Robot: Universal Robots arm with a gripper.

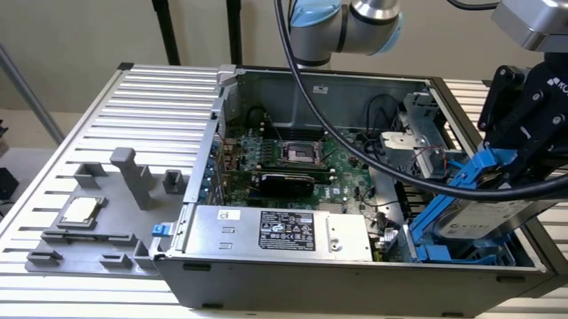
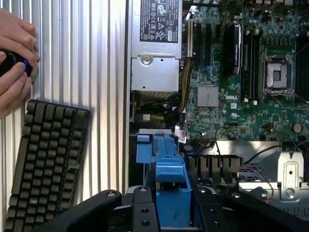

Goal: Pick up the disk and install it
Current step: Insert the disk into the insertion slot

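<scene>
The disk (image 1: 486, 214), a silver-grey drive with a white label between blue side rails, hangs tilted over the open computer case (image 1: 337, 279), at that case's front corner on the exterior view's right. My gripper (image 1: 511, 166) is shut on the disk's upper blue rail. Its lower end dips toward the blue drive bay (image 1: 437, 252) inside the case. In the wrist view, the black fingers (image 2: 140, 210) clamp the blue rail of the disk (image 2: 170, 169) from both sides, gripper (image 2: 173, 212), with the blue drive bay (image 2: 147, 147) just beyond.
A silver power supply (image 1: 275, 232) and the motherboard (image 1: 293, 159) lie inside the case. Thick black cables (image 1: 373, 159) sag across it. A grey fixture (image 1: 98, 219) holding a small silver chip (image 1: 80, 211) sits on the slatted table. A keyboard (image 2: 48, 159) and a person's hand (image 2: 14, 63) are beside the case.
</scene>
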